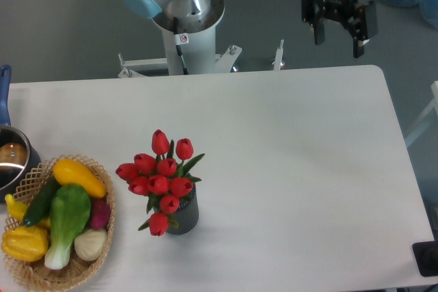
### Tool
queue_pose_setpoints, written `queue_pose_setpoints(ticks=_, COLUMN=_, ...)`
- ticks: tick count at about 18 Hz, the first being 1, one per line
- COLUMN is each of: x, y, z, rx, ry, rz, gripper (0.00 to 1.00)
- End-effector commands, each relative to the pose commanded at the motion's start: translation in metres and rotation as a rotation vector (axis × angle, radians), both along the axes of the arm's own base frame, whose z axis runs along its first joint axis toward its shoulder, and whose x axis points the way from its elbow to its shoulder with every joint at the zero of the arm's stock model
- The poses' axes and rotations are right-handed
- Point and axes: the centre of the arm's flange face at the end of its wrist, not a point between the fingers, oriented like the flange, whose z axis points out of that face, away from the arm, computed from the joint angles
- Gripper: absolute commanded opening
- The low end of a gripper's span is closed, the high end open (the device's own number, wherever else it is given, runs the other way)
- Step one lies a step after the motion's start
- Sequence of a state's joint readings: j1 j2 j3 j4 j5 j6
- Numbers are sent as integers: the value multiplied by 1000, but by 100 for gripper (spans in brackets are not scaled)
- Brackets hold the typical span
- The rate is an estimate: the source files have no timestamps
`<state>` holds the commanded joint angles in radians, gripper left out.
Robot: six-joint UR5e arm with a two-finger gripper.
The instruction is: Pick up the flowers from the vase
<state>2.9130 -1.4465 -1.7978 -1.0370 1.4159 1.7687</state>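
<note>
A bunch of red tulips, the flowers (159, 176), stands in a small dark grey ribbed vase (185, 215) on the white table, left of centre near the front. Green leaves stick out among the blooms, which hide most of the vase's mouth. My gripper (338, 37) hangs high at the back right, beyond the table's far edge and far from the flowers. Its two black fingers are spread apart with nothing between them.
A woven wicker basket (68, 277) of toy vegetables sits at the front left corner, close to the vase. A metal pot (12, 158) with a blue handle stands at the left edge. The arm's base (185, 25) rises behind the table's far edge.
</note>
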Motion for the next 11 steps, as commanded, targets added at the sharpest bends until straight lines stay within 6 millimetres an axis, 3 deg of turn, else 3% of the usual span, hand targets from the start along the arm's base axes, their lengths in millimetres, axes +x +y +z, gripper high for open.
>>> queue_pose_setpoints(ticks=11, x=-1, y=6, z=-5, rx=33, ry=3, rz=-14, gripper=100)
